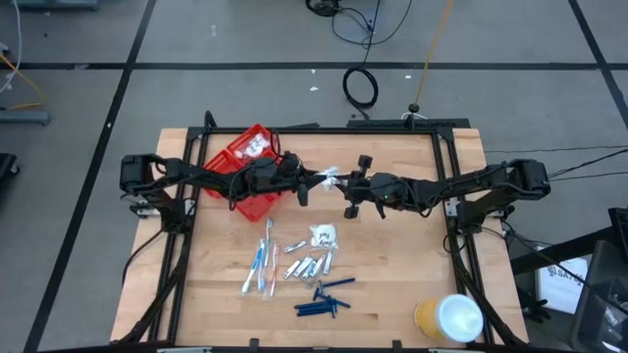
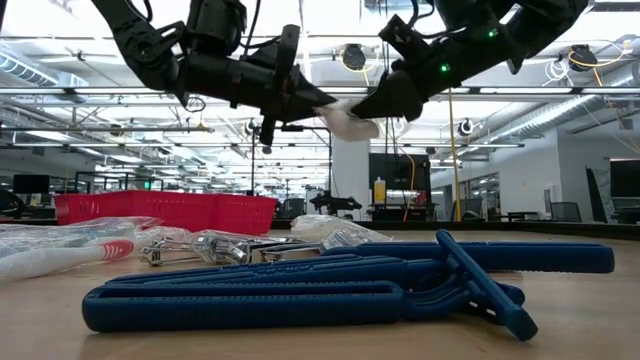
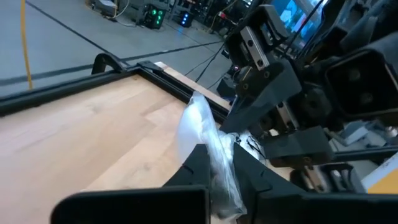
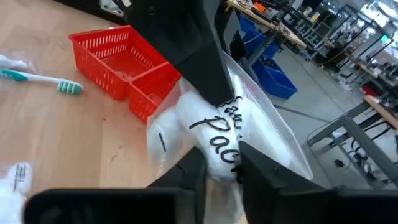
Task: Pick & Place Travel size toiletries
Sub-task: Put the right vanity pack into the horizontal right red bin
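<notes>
a packet passed between my two grippers, above the table

both my arms meet in mid-air over the far half of the table, and one white crinkly packet (image 1: 331,176) hangs between them. my left gripper (image 1: 312,179) is clenched on one end of it and my right gripper (image 1: 347,182) is starting to open on the other, so i judge this to be the handover step, with the packet on its way to the red tray (image 1: 249,157), which sits on the far left of the table under my left arm. the next move, as i read it, calls for one side to let go cleanly while the other keeps its pinch; the film is thin and slack, so a double pull could tear or drop it.

counting the rest: another white packet (image 1: 323,234) lies near the table's middle. beside it are about four toothbrushes (image 1: 263,258), though they overlap, about four metal clippers (image 1: 309,265), and roughly three dark blue razors (image 1: 325,299). the tray already holds something pale (image 1: 254,146). one yellow tub (image 1: 449,319) stands at the near right corner.
</notes>
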